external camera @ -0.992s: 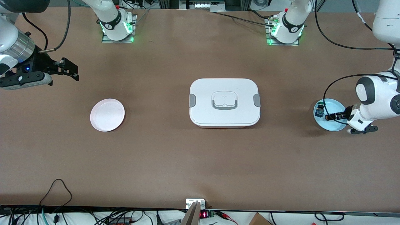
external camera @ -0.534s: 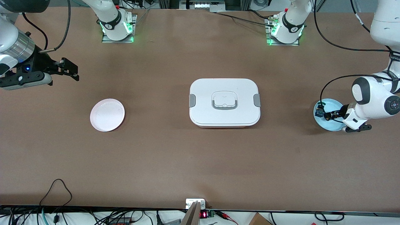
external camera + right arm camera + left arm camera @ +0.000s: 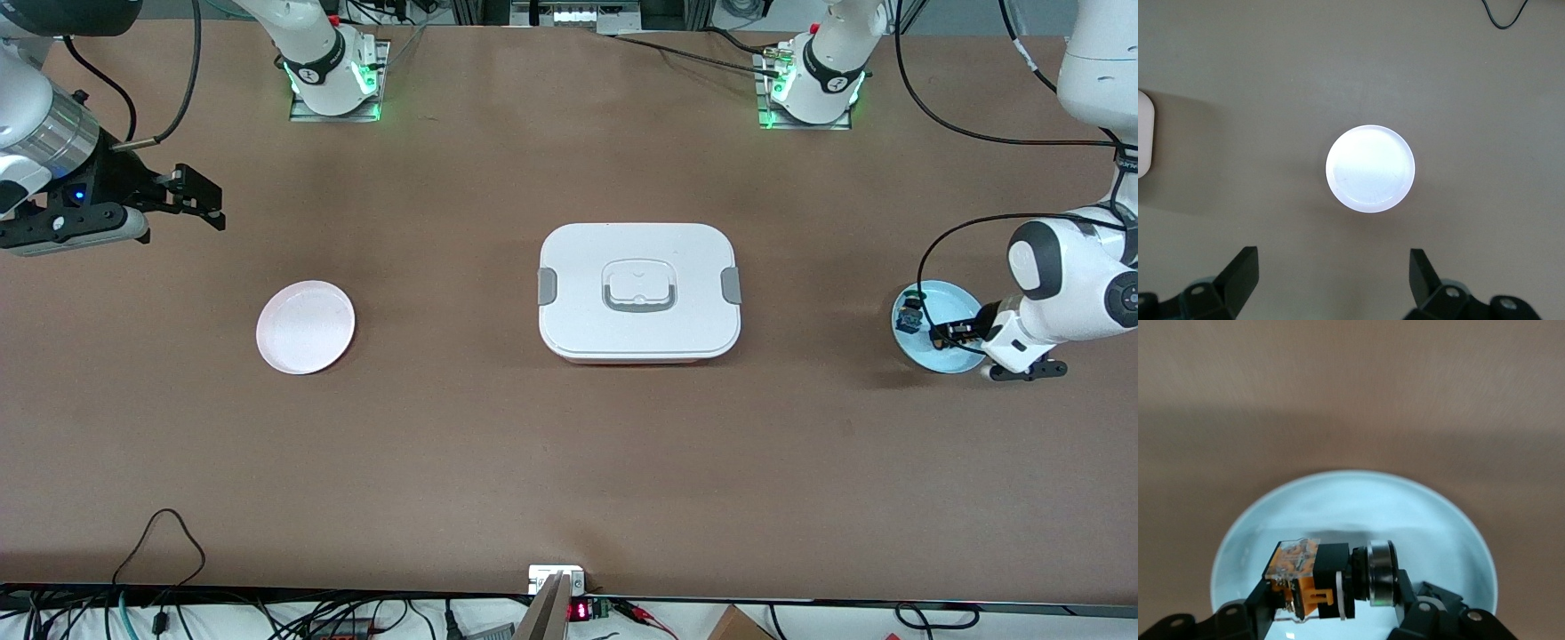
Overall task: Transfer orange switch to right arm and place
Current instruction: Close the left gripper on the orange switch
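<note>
White arms (green-lit bases), black cables

Left gripper (image 3: 1331, 603) jaws clamped (arm bent low); right gripper (image 3: 1331, 273) waits, jaws spread

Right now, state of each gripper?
Left gripper: closed on the orange switch, over the blue plate.
Right gripper: open, empty, waiting above the table.

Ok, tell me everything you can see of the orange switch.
The orange switch is a stubby push-button: clear-topped orange block, black middle body, dark ringed cap. It looks like plastic. It lies on its side over the light blue plate, at the left arm's end of the table, clamped in the left gripper.
</note>
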Tool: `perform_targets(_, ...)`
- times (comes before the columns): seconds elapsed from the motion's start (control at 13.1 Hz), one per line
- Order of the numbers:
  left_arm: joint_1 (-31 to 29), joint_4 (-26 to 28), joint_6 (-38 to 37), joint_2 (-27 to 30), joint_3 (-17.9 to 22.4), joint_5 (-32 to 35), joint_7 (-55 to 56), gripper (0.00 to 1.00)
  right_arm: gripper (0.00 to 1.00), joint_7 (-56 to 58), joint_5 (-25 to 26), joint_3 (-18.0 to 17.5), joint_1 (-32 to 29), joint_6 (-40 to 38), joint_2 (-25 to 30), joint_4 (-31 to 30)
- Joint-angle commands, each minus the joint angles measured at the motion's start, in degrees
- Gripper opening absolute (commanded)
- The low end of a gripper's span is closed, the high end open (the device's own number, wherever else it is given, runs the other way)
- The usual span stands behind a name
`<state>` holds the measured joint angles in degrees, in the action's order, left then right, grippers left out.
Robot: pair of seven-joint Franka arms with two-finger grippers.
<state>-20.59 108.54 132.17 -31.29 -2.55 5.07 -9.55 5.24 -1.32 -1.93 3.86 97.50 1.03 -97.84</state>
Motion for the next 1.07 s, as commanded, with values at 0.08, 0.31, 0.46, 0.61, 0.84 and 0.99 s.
perform_targets(0.08,-0.2,-4.9,-4.8,2.8,-1.0,1.0,-11.1,0.39,1.00,-0.4,0.1,-0.3,-0.3,-0.5,-0.3,0.9)
perform_targets(0.31,-0.4,-7.5,-6.5,3.5,-3.1,0.1,-14.6,0.37,1.00,-0.5,0.1,-0.3,0.0,1.0,-0.2,0.9)
perform_targets(0.46,-1.1,-9.3,-9.5,3.6,-5.6,-1.4,-17.4,0.34,1.00,-0.5,0.1,-0.4,0.1,4.3,-0.2,0.9)
perform_targets(0.61,-1.9,-11.3,-12.3,3.6,-7.3,-7.9,-23.7,0.32,1.00,-0.5,-0.2,-0.5,0.0,4.5,-0.1,0.9)
perform_targets(0.84,-2.0,-12.9,-22.1,3.6,-8.5,-21.2,-32.7,0.27,1.00,-0.3,-0.4,-0.6,0.1,3.9,0.4,1.0)
perform_targets(0.99,-1.5,-16.4,-32.8,3.3,-8.5,-28.2,-41.3,0.16,1.00,-0.5,-0.8,-0.5,0.0,3.2,0.4,1.1)
